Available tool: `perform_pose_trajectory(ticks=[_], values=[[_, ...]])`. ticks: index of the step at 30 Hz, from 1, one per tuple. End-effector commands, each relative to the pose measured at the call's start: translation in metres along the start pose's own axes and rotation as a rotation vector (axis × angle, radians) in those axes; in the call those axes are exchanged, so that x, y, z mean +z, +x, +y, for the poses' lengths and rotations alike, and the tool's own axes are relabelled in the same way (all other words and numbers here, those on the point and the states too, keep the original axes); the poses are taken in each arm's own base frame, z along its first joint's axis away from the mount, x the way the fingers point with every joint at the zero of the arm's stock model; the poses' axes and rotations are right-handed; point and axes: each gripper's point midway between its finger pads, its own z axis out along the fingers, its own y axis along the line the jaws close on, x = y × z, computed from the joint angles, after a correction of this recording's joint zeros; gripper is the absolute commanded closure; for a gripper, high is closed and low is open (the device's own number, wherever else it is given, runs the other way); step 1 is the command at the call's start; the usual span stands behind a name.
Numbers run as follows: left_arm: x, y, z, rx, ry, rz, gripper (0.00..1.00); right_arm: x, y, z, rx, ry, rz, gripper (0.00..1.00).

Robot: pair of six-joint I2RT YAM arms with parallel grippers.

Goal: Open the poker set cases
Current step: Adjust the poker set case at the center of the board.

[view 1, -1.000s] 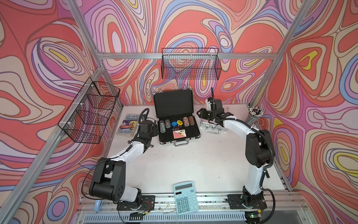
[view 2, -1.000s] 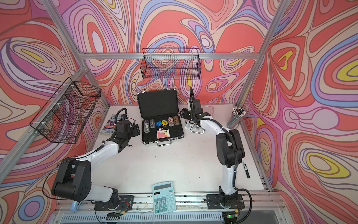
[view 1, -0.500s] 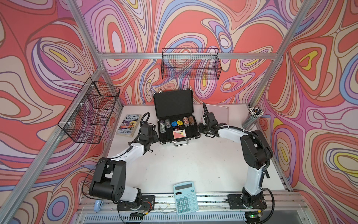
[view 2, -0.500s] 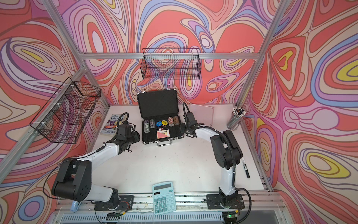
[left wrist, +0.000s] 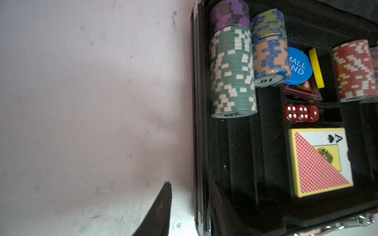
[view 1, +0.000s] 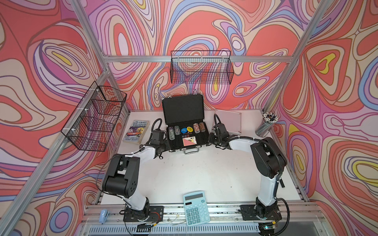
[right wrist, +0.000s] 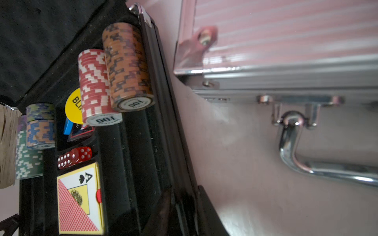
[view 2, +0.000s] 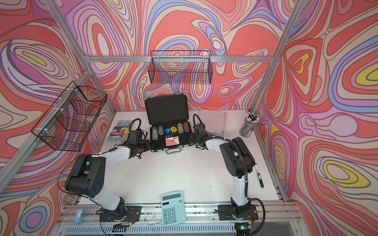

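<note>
A white tabletop [view 1: 194, 169] is seen, with small dark scuffs on it. It is closed in by walls [view 1: 51, 61] covered with big swirls of red, pink, purple, blue and yellow. Silver metal bars [view 1: 143, 59] are set along the corners. Two black wire baskets are hung on the walls: one [view 1: 201, 67] high up beyond both tools, one [view 1: 94, 116] out past the left tool.

The black case [view 1: 183, 111] is found between the two tools, and it is open. Its lid is stood up straight. Inside, chips [left wrist: 232, 71], red dice [left wrist: 300, 113] and a pack of cards [left wrist: 321, 161] are kept.

The left tool [view 1: 166, 146] is placed at one side wall of this case. One dark finger [left wrist: 161, 208] is seen outside that wall, over bare tabletop. The tool is partly open, but whether it is closing cannot be told.

The right tool [view 1: 210, 141] is placed at the other side wall. Dark fingers [right wrist: 208, 210] are seen on each side of that wall, but whether it is squeezed cannot be told.

The silver case [view 1: 231, 122] is laid flat just beside the right tool, on the side away from the black case. It is shut, and its shiny handle [right wrist: 296, 155] is seen sticking out from its edge.

A book [view 1: 136, 131] is laid out past the left tool. A cup of pens [view 1: 266, 126] is stood in the corner past the silver case. A light-blue calculator [view 1: 196, 208] is left far behind both tools, by the arms' bases.
</note>
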Motion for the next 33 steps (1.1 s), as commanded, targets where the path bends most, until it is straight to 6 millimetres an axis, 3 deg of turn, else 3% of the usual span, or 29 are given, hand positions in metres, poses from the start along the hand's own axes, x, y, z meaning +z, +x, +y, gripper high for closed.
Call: perform_pose_trajectory(ticks=[1, 11, 16, 23, 31, 33], values=[[0.006, -0.008, -0.002, -0.007, -0.001, 0.010, 0.71, 0.008, 0.005, 0.000, 0.045, 0.005, -0.010, 0.84], [0.032, -0.025, -0.010, -0.011, 0.019, 0.026, 0.86, 0.011, 0.026, 0.016, 0.218, -0.062, -0.019, 0.92], [0.038, -0.037, -0.009, -0.018, 0.021, 0.019, 0.92, 0.017, 0.021, 0.021, 0.232, -0.053, -0.027, 0.93], [0.050, -0.055, -0.012, -0.002, 0.033, 0.026, 0.94, 0.030, 0.014, 0.029, 0.244, -0.064, -0.028, 0.93], [0.052, -0.054, -0.011, 0.001, 0.034, 0.030, 0.94, 0.032, 0.008, 0.033, 0.240, -0.071, -0.053, 0.91], [0.051, -0.055, -0.010, -0.002, 0.034, 0.029, 0.93, 0.032, 0.008, 0.032, 0.236, -0.066, -0.048, 0.87]])
